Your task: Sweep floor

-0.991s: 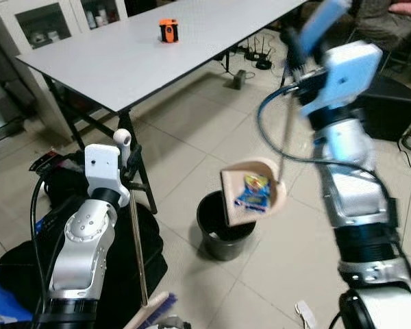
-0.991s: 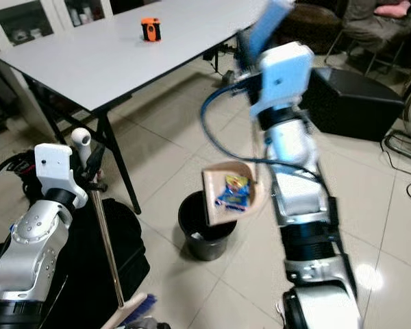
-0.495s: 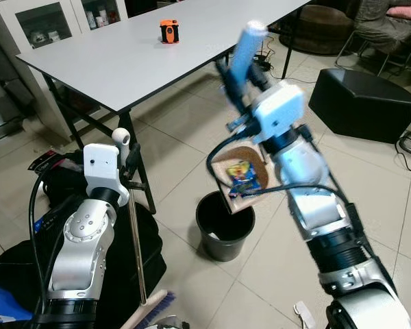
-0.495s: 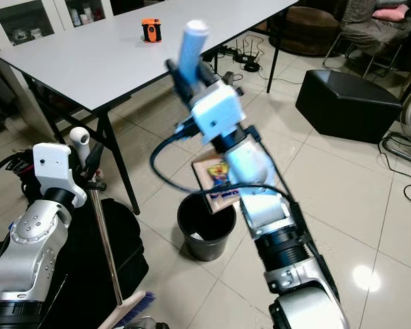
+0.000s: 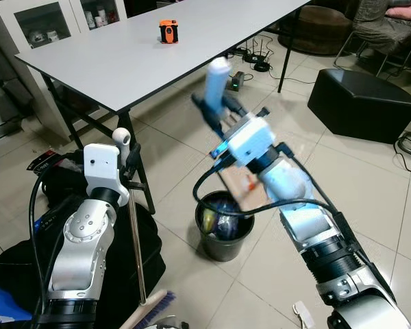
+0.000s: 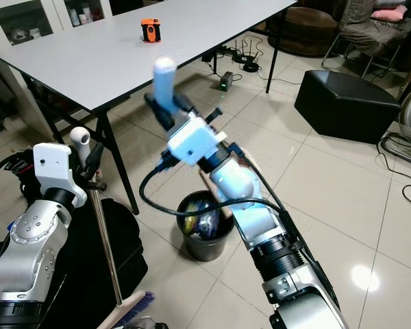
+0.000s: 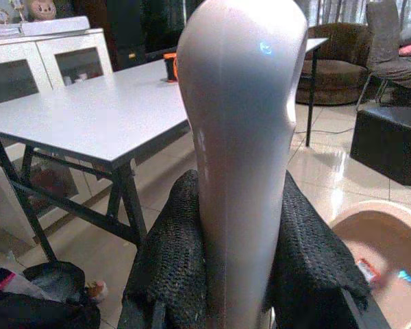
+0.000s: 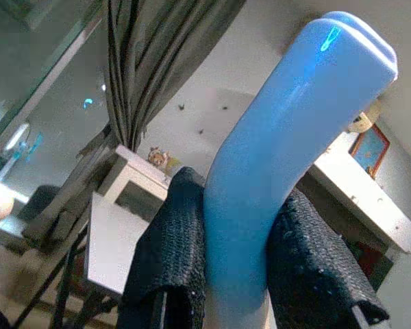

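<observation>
My left gripper [image 5: 129, 159] is shut on the white-topped broom handle [image 7: 241, 123]; the pole runs down to the bristles [image 5: 153, 307] by my left side. Out in front, my right gripper [image 5: 218, 113] is shut on the blue dustpan handle [image 8: 274, 151], which points up. The beige dustpan [image 5: 244, 192] hangs tipped steeply over the black bin [image 5: 222, 245], its lip at the bin's mouth. Colourful packets [image 5: 222, 221] lie inside the bin. A small scrap is still stuck on the pan's face.
A grey table [image 5: 109, 65] with an orange object [image 5: 168, 31] stands behind the bin. A black ottoman [image 5: 363, 103] sits at the right, a black bag [image 5: 109, 264] at my left. A white scrap [image 5: 303, 312] lies on the tiles near my right side.
My right arm swung the dustpan left and down over the bin and tipped it. The colourful packet slid off the pan into the bin. The left arm and broom stayed still.
</observation>
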Robot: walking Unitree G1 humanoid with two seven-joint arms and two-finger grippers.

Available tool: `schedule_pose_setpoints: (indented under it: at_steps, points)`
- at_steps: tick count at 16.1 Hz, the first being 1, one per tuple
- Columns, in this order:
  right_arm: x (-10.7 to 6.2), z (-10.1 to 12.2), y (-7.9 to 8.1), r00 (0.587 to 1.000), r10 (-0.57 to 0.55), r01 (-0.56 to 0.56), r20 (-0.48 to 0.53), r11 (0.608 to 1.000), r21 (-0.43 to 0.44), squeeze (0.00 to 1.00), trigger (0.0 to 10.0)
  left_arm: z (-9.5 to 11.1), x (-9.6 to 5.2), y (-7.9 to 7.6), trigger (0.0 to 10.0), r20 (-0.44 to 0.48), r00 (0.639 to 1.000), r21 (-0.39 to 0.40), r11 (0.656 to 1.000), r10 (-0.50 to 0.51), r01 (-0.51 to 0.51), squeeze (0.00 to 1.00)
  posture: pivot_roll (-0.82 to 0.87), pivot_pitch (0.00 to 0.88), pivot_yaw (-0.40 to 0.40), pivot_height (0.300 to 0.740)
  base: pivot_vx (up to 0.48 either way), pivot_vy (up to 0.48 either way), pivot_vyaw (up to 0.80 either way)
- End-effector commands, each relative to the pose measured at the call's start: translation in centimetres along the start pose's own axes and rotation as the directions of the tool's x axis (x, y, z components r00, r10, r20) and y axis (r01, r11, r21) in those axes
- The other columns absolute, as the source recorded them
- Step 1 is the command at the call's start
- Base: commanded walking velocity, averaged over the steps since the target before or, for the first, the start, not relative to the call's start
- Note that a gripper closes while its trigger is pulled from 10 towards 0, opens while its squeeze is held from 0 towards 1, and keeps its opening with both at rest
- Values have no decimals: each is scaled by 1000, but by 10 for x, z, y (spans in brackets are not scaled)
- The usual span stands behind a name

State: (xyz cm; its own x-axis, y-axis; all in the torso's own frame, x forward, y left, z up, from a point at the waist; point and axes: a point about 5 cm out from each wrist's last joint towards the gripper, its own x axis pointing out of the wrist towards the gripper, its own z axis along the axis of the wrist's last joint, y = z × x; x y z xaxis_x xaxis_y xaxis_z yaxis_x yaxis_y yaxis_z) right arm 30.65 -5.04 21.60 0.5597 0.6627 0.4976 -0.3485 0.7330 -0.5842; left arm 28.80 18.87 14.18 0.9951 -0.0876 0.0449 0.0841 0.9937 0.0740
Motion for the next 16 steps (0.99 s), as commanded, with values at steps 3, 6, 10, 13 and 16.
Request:
schedule_pose_setpoints:
  at_steps: [3,6,10,13,16]
  points:
    - [4,7,-7,999,0,4,46,996,-93,0,10000,8,0,-1,10000,41,999,4,1000,-6,6,0,16,0,34,740,0,0,0]
    - [9,20,-60,979,-198,203,45,966,-158,0,10000,5,3,-8,10000,11,998,-11,998,-56,56,0,-8,0,33,740,0,0,0]
    - [-1,33,-118,914,-406,400,10,895,-195,0,10000,8,6,-15,10000,22,997,-21,997,-79,80,0,-48,0,30,740,0,0,0]
    - [-20,29,-141,868,-491,460,-73,851,-254,0,10000,8,5,-16,10000,21,996,-22,996,-84,84,0,-55,0,36,740,0,0,0]
    - [-44,16,-159,795,-574,489,-196,798,-352,0,10000,8,4,-16,10000,22,996,-24,996,-89,90,0,-51,0,30,740,0,0,0]
